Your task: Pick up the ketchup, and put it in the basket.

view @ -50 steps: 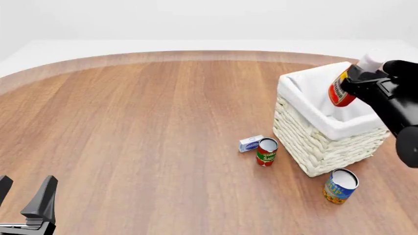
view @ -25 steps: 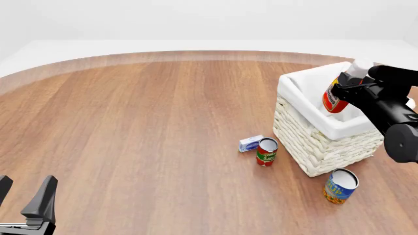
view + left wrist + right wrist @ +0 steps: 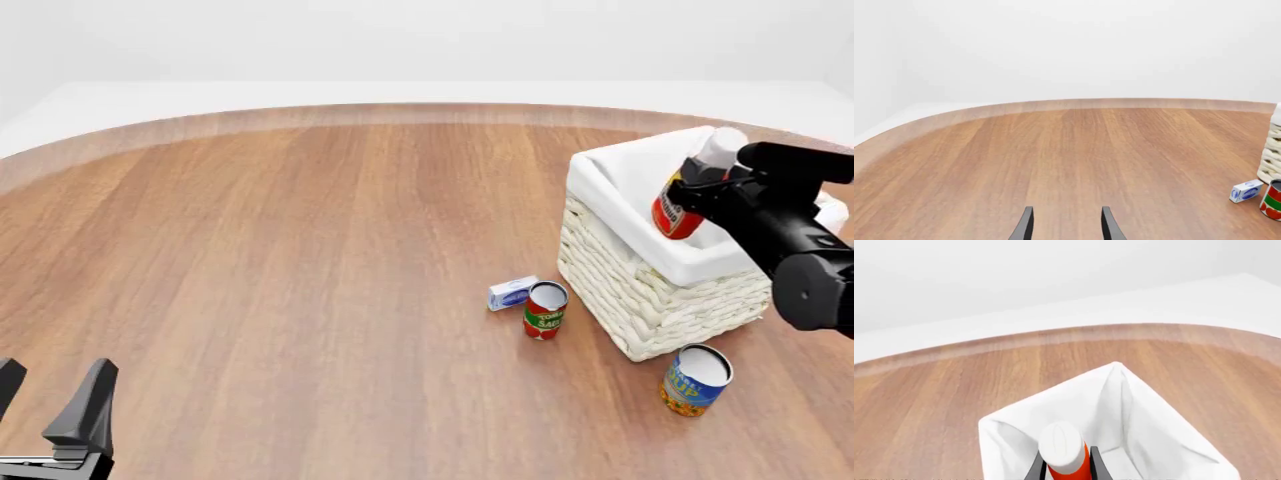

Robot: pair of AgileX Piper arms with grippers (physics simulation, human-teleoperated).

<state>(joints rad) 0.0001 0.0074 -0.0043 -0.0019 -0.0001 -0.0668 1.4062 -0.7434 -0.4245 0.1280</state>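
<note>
The ketchup [image 3: 675, 214], a red bottle with a white cap, hangs tilted over the open top of the basket [image 3: 641, 300], its lower end dipping below the liner's rim. My right gripper [image 3: 699, 188] is shut on the bottle's upper body. In the right wrist view the ketchup [image 3: 1063, 452] shows cap-up between the fingers [image 3: 1034, 471], with the basket [image 3: 1141, 410] and its white liner beneath it. My left gripper [image 3: 51, 408] stands open at the table's near left corner; in its own view the left gripper [image 3: 1066, 227] holds nothing.
A red-and-green tomato can [image 3: 545, 310] and a small blue-and-white box [image 3: 513, 293] stand just left of the basket. A blue-and-orange can [image 3: 695, 380] stands in front of it. The left wrist view shows the box [image 3: 1245, 191] and tomato can [image 3: 1273, 201] at the edge.
My right gripper has carried the ketchup leftward and lower, from above the basket's far right rim to over its opening. The left arm has not moved.
</note>
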